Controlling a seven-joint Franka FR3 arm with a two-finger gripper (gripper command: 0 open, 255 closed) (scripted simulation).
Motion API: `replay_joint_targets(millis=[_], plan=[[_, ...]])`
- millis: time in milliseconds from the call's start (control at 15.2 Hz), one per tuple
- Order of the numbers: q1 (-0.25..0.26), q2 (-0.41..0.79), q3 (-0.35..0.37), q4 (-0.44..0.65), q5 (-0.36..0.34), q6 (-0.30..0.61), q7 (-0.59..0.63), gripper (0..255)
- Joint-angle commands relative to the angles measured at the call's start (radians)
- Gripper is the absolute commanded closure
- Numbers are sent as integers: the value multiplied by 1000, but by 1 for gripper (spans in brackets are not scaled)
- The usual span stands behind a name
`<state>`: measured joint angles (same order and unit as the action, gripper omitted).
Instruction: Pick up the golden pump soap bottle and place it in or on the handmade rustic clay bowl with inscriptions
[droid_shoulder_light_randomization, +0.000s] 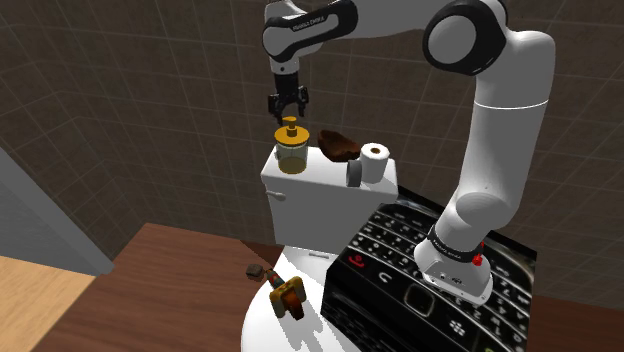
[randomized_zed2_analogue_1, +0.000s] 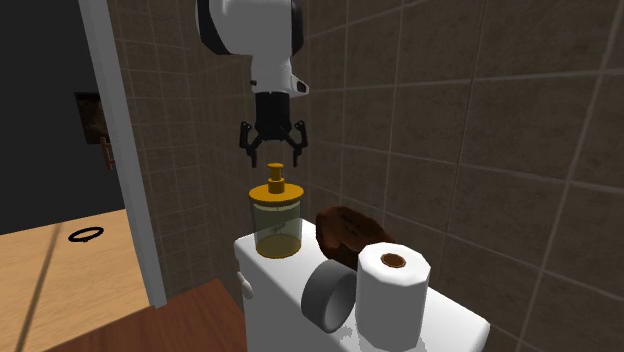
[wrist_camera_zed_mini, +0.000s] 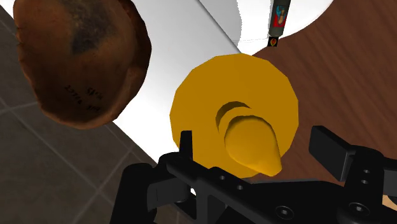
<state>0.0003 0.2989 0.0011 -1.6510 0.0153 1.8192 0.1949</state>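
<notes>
1. Shape: soap bottle (droid_shoulder_light_randomization: 292, 150) was a translucent golden cylinder with an opaque pump cap, upright on the smooth white tank lid (droid_shoulder_light_randomization: 325, 173), centre of shoulder view.
2. clay bowl (droid_shoulder_light_randomization: 338, 147) was brown, rough and lopsided, just right of the bottle there.
3. gripper (randomized_zed2_analogue_1: 272, 150) hung directly above the pump, fingers spread, touching nothing, nothing grasped.
4. Wrist view showed dark inscriptions on the bowl; second exterior view's lower right showed a white paper roll (randomized_zed2_analogue_1: 393, 285).
</notes>
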Motion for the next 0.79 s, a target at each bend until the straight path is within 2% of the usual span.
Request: replay_joint_targets(millis=[0, 198, 726], plan=[[1, 2, 0, -23, 0, 26, 1, 0], [1, 5, 1, -54, 0, 59, 1, 0], [1, 5, 1, -53, 0, 59, 1, 0]])
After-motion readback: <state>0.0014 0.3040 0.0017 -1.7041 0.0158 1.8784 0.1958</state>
